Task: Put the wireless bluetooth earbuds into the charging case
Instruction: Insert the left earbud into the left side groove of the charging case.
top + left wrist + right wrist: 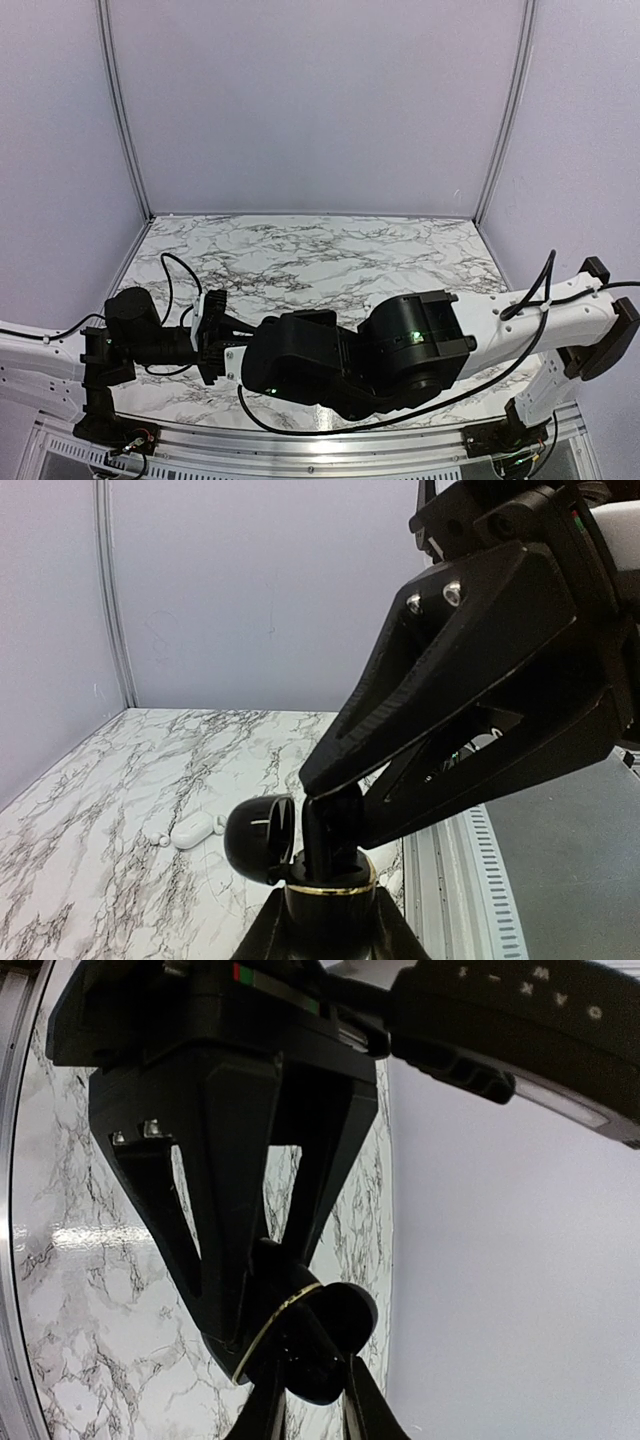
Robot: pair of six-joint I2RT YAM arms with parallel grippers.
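My left gripper (330,898) is shut on the black charging case (325,905), which has a gold rim, and holds it above the table with its lid (258,838) swung open. My right gripper (335,815) comes down from the upper right, its fingertips at the case mouth. In the right wrist view the right gripper (315,1385) is shut on a small black rounded earbud (312,1375) right at the gold rim of the case (275,1325). In the top view both grippers meet near the left gripper (213,336). The other earbud is not in view.
A white earbud case (195,830) with small white buds beside it lies on the marble table (120,780) behind the black case. The table's metal front edge (445,880) is on the near side. The right arm (400,350) reaches across the near part of the table.
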